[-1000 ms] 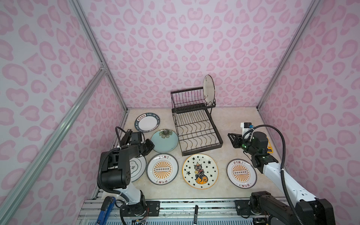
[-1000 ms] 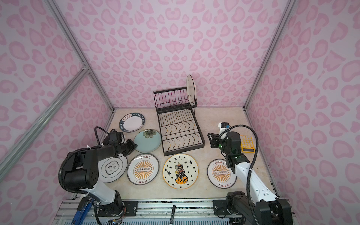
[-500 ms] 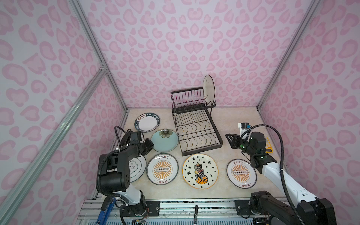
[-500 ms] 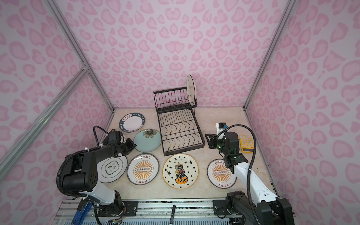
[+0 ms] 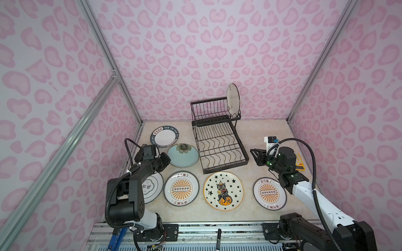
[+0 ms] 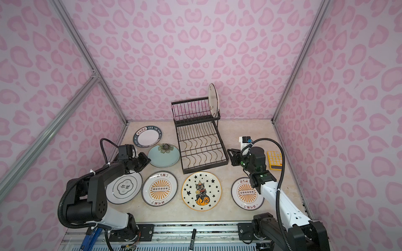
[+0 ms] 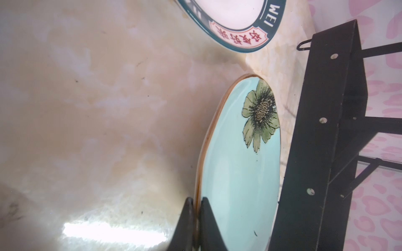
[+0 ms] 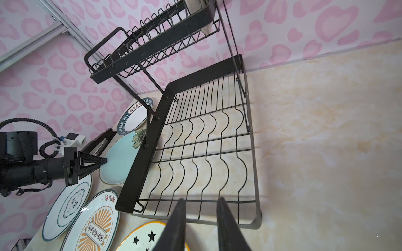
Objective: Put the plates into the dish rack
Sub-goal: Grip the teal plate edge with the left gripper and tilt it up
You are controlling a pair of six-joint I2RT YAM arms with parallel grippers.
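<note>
left gripper meets the rim of the teal plate beside the dish rack; one white plate stands upright in its upper tier.

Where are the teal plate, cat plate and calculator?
teal plate (image 5: 182, 158), in a top view, bare centre.
cat plate (image 5: 222, 189), in a top view, cat figure.
calculator (image 6: 275, 159), in a top view, yellow keypad.

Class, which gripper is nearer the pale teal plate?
Left. The left gripper is shut on the rim of the pale teal plate; the right gripper hovers open beyond the dish rack.
</note>
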